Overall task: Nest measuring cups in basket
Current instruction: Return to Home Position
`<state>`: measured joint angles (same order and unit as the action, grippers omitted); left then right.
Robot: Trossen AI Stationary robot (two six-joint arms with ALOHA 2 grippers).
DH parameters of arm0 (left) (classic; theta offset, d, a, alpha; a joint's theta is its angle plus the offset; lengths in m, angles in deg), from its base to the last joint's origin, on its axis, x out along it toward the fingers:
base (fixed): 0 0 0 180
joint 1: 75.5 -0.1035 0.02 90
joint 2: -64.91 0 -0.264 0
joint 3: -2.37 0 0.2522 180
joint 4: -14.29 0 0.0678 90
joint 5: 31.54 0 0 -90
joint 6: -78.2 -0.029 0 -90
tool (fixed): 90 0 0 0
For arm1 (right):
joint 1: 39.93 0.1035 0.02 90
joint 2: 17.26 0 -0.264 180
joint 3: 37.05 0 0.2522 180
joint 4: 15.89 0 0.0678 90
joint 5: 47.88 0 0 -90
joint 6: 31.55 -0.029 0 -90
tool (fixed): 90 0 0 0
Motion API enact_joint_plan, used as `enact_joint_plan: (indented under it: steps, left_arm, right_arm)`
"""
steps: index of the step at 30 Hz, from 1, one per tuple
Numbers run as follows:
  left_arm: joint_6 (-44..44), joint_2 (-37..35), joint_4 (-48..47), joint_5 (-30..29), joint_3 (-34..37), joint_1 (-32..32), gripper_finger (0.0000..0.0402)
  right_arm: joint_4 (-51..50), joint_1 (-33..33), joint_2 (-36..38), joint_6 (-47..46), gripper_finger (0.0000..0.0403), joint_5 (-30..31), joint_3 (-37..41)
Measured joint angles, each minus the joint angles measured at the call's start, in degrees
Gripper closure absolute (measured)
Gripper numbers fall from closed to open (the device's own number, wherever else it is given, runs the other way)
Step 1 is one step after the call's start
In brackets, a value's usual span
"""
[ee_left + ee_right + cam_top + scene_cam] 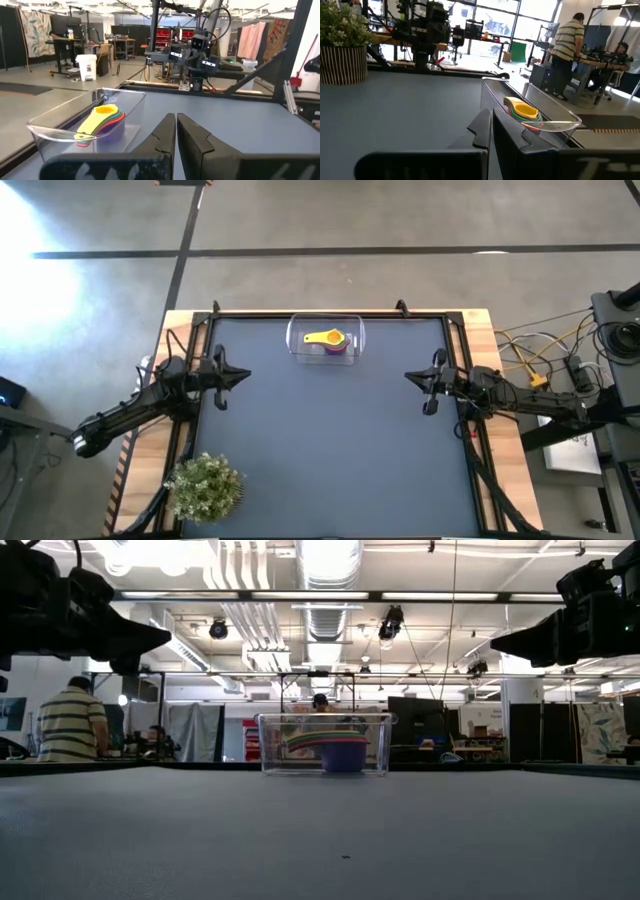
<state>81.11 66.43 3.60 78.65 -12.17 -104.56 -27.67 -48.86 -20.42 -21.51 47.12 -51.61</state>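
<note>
1. The measuring cups (328,340) sit as one nested stack inside the basket (296,328). It's at the far middle of the tabletop (330,460). Yellow is on top and the handles all fan out the same way. Being nested is why the whole set takes up only part of the clear tub.

2. The left gripper (243,375) hangs over the left side of the tabletop, well apart from the basket. Its fingers are pressed together with nothing between them.

3. The right gripper (410,377) mirrors it on the right side. Its fingers are also pressed together and empty, and it points in toward the middle.

4. My read is that the sorting part is done. Both arms look parked off to the sides so nothing can bump the basket — more of a rest pose than a setup for another grab.

5. Here's the count:
   - There's one basket, and it's upright.
   - There's one stack of cups. I can pick out four colours for sure: yellow, green, red, and purple at the bottom. The rest are hidden inside the nest, so I can't confirm the full set from here.
   - No loose cups show anywhere on the tabletop.
   - There are two arms and two grippers.
   - One potted plant (205,485) stands at the near-left corner, well apart from everything else.
   - There are at least three people in the room behind — one standing in a striped shirt (70,725), one seated just beside (155,740) and one in a dark cap beyond the basket. None is near the tabletop.
</note>
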Motion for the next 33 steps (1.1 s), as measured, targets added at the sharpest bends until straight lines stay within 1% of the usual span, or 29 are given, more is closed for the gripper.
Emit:
enact_joint_plan:
  steps: [8,33]
  left_arm:
    - [4.46,0.43,-0.04,-0.08,0.00,0.00,0.0402]
    - [4.49,0.48,-0.07,-0.14,-0.04,0.00,0.0402]
  right_arm:
    - [-0.02,0.00,0.00,0.00,0.0394,0.00,0.00]
    - [-0.02,0.00,0.00,0.00,0.0394,0.00,-0.04]
